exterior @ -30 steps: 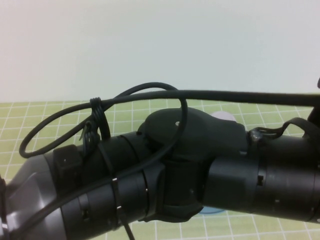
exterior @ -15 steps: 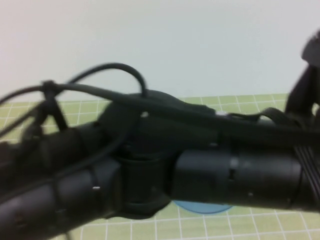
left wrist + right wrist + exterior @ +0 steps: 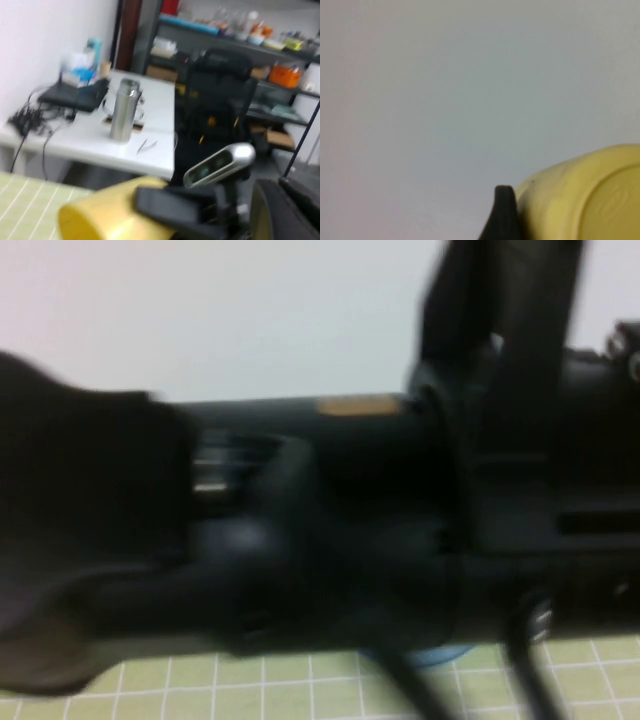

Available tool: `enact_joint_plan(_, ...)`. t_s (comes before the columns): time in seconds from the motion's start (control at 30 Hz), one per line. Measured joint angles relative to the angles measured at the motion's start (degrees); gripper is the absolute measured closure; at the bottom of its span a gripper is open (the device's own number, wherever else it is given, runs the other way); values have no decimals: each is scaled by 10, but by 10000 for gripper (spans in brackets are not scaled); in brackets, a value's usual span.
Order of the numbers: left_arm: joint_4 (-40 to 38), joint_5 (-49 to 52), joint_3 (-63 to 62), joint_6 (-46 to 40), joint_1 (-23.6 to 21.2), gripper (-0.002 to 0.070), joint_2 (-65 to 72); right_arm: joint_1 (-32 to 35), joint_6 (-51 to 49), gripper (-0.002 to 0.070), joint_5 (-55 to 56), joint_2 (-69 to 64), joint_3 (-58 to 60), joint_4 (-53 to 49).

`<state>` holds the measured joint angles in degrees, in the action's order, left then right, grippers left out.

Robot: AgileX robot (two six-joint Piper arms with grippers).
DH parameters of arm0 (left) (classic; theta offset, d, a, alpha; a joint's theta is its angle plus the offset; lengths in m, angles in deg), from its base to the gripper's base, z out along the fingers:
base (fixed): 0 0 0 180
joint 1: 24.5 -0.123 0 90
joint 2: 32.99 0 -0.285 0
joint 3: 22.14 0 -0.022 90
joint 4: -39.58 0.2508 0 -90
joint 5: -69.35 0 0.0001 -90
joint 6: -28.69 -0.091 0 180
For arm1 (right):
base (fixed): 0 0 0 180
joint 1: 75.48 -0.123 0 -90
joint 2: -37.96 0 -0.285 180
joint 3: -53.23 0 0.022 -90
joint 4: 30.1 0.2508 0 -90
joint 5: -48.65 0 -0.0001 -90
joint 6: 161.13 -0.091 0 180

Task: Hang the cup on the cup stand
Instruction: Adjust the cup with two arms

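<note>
Overhead, two black robot arms (image 3: 330,530) fill almost the whole high view, leaving only a strip of the green gridded bench (image 3: 250,690) along the bottom edge and pale wall across the top. The cup stand (image 3: 430,655) shows as a blurred sliver of blue at the bottom of the frame, just right of centre, under the arms; its posts are hidden. The cup (image 3: 100,217), plain yellow, is raised off the bench and lies tilted in the right gripper (image 3: 175,207), whose fingers (image 3: 504,215) stand wide and press against its side, with the cup's underside facing that arm's wrist camera. The left gripper is outside the high view, and its fingers are closed tight; its wrist camera looks past the yellow cup to a white table (image 3: 150,150) carrying a steel flask (image 3: 124,110), with cluttered shelves (image 3: 260,45) beyond.
</note>
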<state>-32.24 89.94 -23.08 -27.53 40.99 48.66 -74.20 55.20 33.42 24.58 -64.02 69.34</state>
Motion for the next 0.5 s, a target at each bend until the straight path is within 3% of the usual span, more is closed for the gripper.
enact_joint_plan(0.1,34,12,0,29,0,675,0,0,26,87,-3,0,0,-1)
enact_joint_plan(0.23,142,19,0,113,-5,675,-10,1,75,87,-30,0,0,-1)
enact_joint_plan(0.5,363,79,0,317,-91,675,-25,1,166,87,-55,0,0,-2)
